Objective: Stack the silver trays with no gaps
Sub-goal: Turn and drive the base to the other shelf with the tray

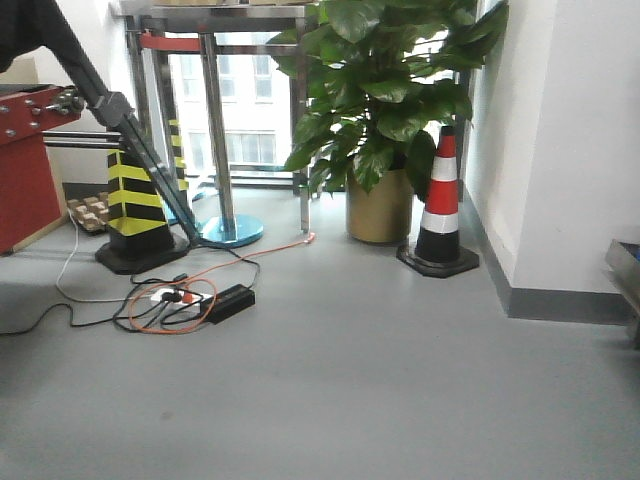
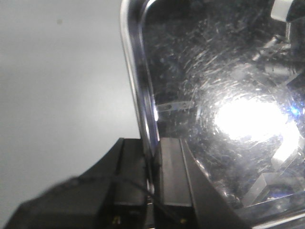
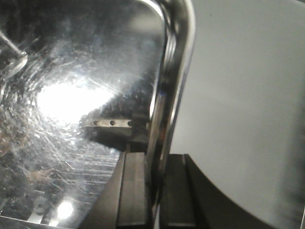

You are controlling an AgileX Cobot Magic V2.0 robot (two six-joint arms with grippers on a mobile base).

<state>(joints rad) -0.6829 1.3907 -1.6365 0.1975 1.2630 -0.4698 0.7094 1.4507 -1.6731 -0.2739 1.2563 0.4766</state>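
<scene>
the left fingers point(image 2: 171, 176) are pinching the thin rim point(image 2: 136, 71) of a silver tray point(image 2: 228, 95), with one finger inside the tray and one outside. the right fingers point(image 3: 132, 191) pinch a tray rim the same way. i think it is one tray held by both sides, but the pictures do not prove it. the tray fills each wrist view, with plain grey ground beside it. i cannot tell if it is lifted or resting on a worktop. no second tray shows. the front view shows, among other things, floor, a green plant point(image 1: 390, 90) and a striped cone point(image 1: 440, 200).

to do this step well, both sides should stay level so the tray does not tip. it should come straight down over the next tray, with corners over corners. it should sink all the way in before the fingers let go. if one side sits high, there will be a gap.

the tray is hard, shiny metal. it has lots of tiny swirly scratches and a big bright spot of light. it acts like a mirror. the rim is thin and smooth, so it may slip. the rounded corner point(image 3: 178, 14) bends softly. the fingers are dark, flat blocks.
</scene>
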